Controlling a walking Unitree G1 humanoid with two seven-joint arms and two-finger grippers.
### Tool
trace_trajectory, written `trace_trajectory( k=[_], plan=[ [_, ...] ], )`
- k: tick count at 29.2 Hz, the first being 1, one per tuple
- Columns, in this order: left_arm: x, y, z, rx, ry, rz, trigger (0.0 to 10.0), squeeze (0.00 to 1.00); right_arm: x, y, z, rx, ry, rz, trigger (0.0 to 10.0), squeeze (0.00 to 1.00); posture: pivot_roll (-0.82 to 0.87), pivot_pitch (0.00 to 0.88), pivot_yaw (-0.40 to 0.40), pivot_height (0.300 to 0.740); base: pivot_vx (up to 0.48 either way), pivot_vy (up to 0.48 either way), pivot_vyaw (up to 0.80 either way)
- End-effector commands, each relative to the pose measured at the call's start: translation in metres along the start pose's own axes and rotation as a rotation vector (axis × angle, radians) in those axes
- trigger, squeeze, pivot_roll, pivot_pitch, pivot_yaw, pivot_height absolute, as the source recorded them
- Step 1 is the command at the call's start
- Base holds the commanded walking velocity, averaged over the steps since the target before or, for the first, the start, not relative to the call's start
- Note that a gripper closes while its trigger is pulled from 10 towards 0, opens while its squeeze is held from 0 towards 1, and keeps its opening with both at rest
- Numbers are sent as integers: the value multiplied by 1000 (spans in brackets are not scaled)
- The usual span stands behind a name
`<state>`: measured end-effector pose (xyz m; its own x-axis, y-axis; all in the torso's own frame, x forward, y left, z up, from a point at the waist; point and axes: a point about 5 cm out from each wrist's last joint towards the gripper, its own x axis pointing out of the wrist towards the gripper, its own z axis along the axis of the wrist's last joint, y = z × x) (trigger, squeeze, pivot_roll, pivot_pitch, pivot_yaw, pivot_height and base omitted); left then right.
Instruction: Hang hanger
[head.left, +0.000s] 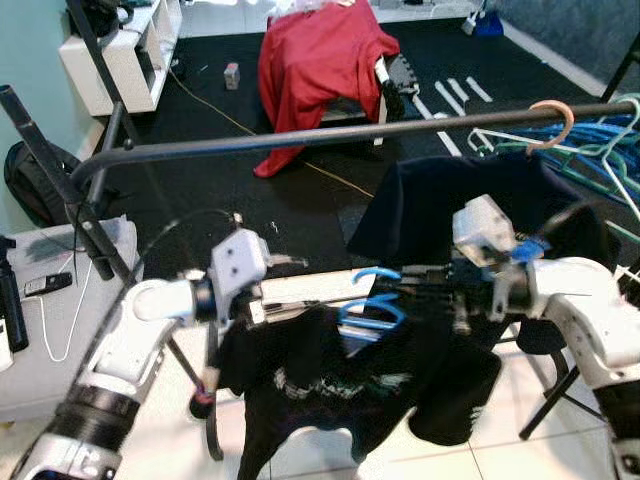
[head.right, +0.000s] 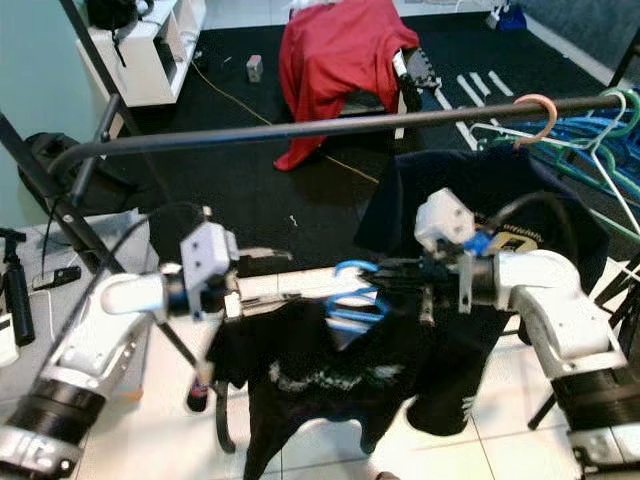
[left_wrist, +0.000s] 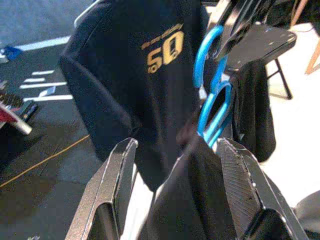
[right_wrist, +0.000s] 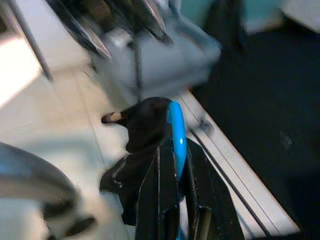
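- While the blue hanger sits below the rail and between the two arms, it carries a black T-shirt whose body droops toward the white tiled floor
- Right gripper is closed narrowly on the blue hanger — the right wrist view shows the blue plastic pinched between its two black fingers, likely so the hook end stays free to go over the rail
- Left gripper has its fingers spread fairly wide with black cloth lying between them; whether they press the cloth cannot be told, though it looks placed to steady the shirt's shoulder so the garment does not slide off
- Clothes rail, a dark bar, runs across above both grippers, so the hanger must go up before its hook can catch
- Along the rail's right end a pink hook already hangs, with a dark shirt with yellow print under it and a bunch of spare hangers beside it — the open stretch of bar to their left seems the sensible spot
- Beyond the rail a red cloth is draped over a chair on the black mat, well apart from the work
- Judged from this, the hanging step is not yet done
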<state>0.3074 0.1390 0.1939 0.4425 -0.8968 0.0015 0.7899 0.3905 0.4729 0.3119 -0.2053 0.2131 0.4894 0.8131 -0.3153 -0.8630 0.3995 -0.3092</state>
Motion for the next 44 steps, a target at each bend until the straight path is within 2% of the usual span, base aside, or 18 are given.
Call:
trace_trajectory(
  k=[1, 7, 9, 11, 12, 18, 21, 22, 25, 26, 27, 28, 30, 31, 37, 38, 41, 44],
  plan=[
    [-5, 2, -3, 10, 27, 13, 10000, 0, 0, -14, -1, -31, 61, -142, 0, 0, -109, 148, 14, 740, 0, 0, 0],
    [-6, 2, -3, 5, 23, 21, 10000, 0, 0, -21, -4, -11, 89, -244, 0, 0, -109, 147, 13, 740, 0, 0, 0],
    [-6, 3, -5, 2, 31, 44, 10000, 0, 3, -31, 0, 69, 14, -405, 0, 0, -111, 148, 12, 740, 0, 0, 0],
    [-5, 5, -7, 14, 50, 84, 10000, 0, 4, -36, 5, 65, -29, -491, 0, 0, -113, 147, 14, 740, 0, 0, 0],
    [-4, 8, -10, 19, 71, 141, 10000, 0, 8, -37, 15, 166, -191, -564, 0, 0, -111, 146, 15, 740, 0, 0, 0],
    [-1, 11, -13, -1, 93, 257, 10000, 0, 15, -31, 21, 136, -290, -666, 0, 0, -110, 147, 18, 740, 0, 0, 0],
    [7, 4, -13, -70, 65, 309, 10000, 0, 24, -24, 13, 198, -328, -774, 0, 0, -103, 150, 23, 740, 0, 0, 0],
    [10, 0, -12, -90, 53, 308, 10000, 0, 29, -21, 10, 329, -396, -804, 0, 0, -104, 148, 26, 740, 0, 0, 0],
    [12, -4, -13, -93, 52, 290, 10000, 0, 37, -19, 3, 420, -361, -792, 0, 0, -106, 141, 28, 740, 0, 0, 0],
    [12, -4, -14, -88, 58, 288, 10000, 0, 42, -18, 0, 535, -389, -758, 0, 0, -106, 141, 28, 740, 0, 0, 0],
    [12, -4, -14, -88, 58, 288, 10000, 0, 42, -18, 0, 535, -389, -758, 0, 0, -106, 141, 28, 740, 0, 0, 0],
    [12, -4, -14, -76, 69, 281, 10000, 0, 43, -16, 0, 333, -258, -729, 0, 0, -104, 139, 25, 740, 0, 0, 0],
    [11, -4, -15, -59, 83, 276, 10000, 0, 49, -10, 0, 401, -272, -637, 0, 0, -102, 136, 21, 740, 0, 0, 0],
    [10, -3, -16, -40, 98, 272, 10000, 0, 51, -6, 1, 155, -146, -562, 0, 0, -102, 134, 21, 740, 0, 0, 0],
    [10, -4, -18, -35, 114, 286, 10000, 0, 56, 3, -2, 74, -87, -450, 0, 0, -104, 125, 17, 740, 0, 0, 0],
    [11, -4, -19, -52, 118, 314, 10000, 0, 56, -2, 5, 213, -201, -509, 0, 0, -102, 126, 16, 740, 0, 0, 0],
    [12, -5, -19, -73, 118, 344, 10000, 0, 53, -5, 10, 192, -206, -550, 0, 0, -101, 126, 14, 740, 0, 0, 0],
    [16, -7, -19, -119, 109, 389, 10000, 0, 44, -19, 28, 60, -223, -696, 0, 0, -107, 120, 14, 740, 0, 0, 0]
  ],
)
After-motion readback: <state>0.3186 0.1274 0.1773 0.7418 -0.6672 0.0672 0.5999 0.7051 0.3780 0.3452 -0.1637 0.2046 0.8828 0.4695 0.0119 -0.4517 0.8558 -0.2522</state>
